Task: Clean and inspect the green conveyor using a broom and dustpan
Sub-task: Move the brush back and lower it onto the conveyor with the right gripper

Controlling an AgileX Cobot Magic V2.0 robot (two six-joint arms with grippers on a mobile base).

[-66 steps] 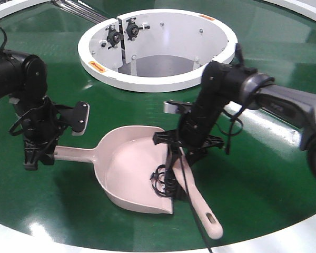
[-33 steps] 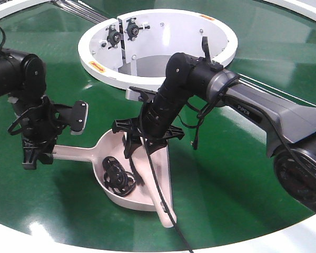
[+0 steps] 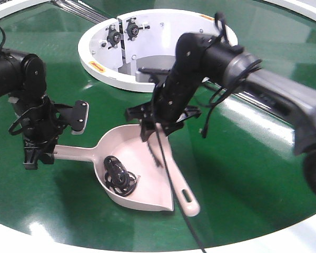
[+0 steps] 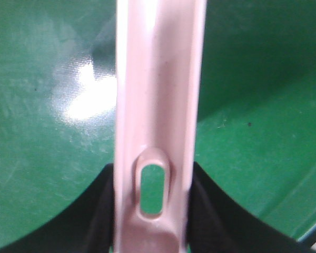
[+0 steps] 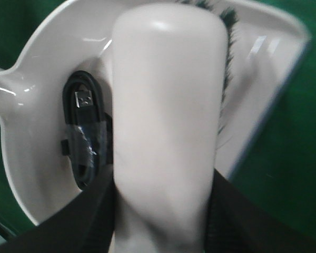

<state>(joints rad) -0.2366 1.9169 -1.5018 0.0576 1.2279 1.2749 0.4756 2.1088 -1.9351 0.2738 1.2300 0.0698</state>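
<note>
Right wrist-mounted view: broom (image 5: 168, 105) hides much of the dustpan (image 5: 31, 132).

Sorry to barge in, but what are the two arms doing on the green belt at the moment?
They are sweeping up. The left gripper is clamped on the handle end of the dustpan, which rests on the green conveyor. The right gripper holds the broom angled along the pan's open side. A dark coiled cable bundle lies inside the pan, so the debris appears collected.
</note>
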